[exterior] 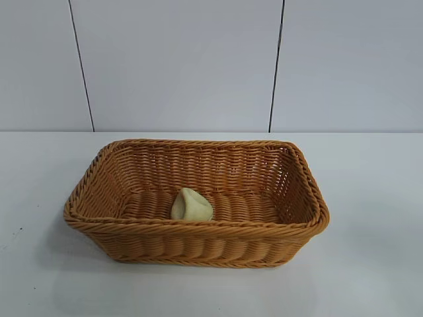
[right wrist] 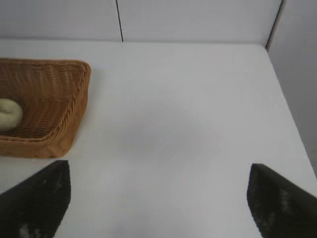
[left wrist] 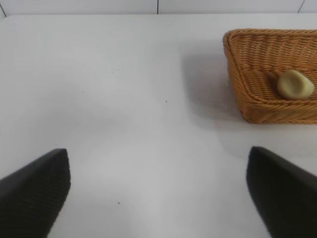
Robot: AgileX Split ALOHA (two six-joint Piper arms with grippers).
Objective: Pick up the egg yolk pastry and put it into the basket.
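Observation:
The egg yolk pastry (exterior: pixel 192 205), a pale yellowish-cream lump, lies inside the orange-brown wicker basket (exterior: pixel 198 234), against its front wall near the middle. It also shows in the left wrist view (left wrist: pixel 294 85) and at the edge of the right wrist view (right wrist: pixel 9 114). The basket shows in both wrist views too (left wrist: pixel 237 89) (right wrist: pixel 69 119). My left gripper (left wrist: pixel 158 191) is open and empty above bare table, off to the basket's side. My right gripper (right wrist: pixel 158 198) is open and empty above bare table on the basket's other side. Neither arm shows in the exterior view.
The basket stands mid-table on a white tabletop (exterior: pixel 370 264). A white panelled wall (exterior: pixel 178 66) closes the back. The table's edge and a side wall (right wrist: pixel 297 74) show in the right wrist view.

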